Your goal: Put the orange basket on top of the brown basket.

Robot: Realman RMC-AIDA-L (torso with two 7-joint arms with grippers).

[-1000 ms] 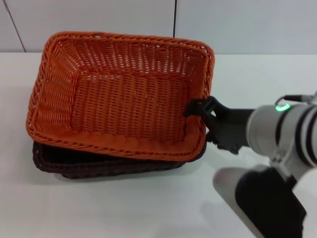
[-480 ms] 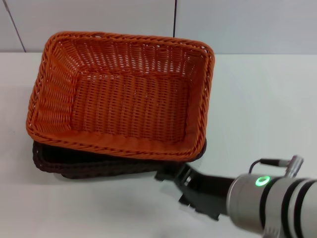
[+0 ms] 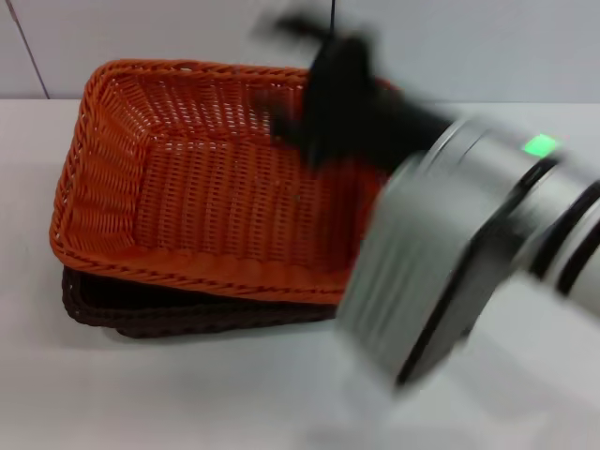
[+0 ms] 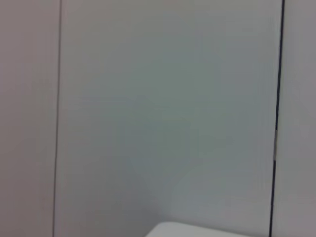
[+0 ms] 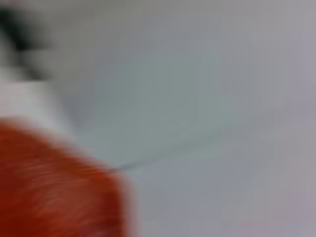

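The orange basket [image 3: 187, 178] sits on top of the brown basket [image 3: 141, 314], whose dark rim shows under its near and left edges. My right gripper [image 3: 323, 75] is a dark blurred shape in front of the orange basket's far right part, high in the head view, with the silver arm behind it covering the basket's right side. It holds nothing that I can see. The orange basket also shows as a blur in the right wrist view [image 5: 54, 192]. My left gripper is out of view.
The baskets stand on a white table [image 3: 141, 394] with a pale panelled wall [image 3: 169, 33] behind. The left wrist view shows wall panels [image 4: 163, 113] and a white edge at the bottom. The right arm's silver body [image 3: 450, 253] covers part of the right half of the head view.
My right arm has let go of the orange basket's right rim, dropped low in front, then swung up fast across the basket's right side. The baskets have stayed stacked.
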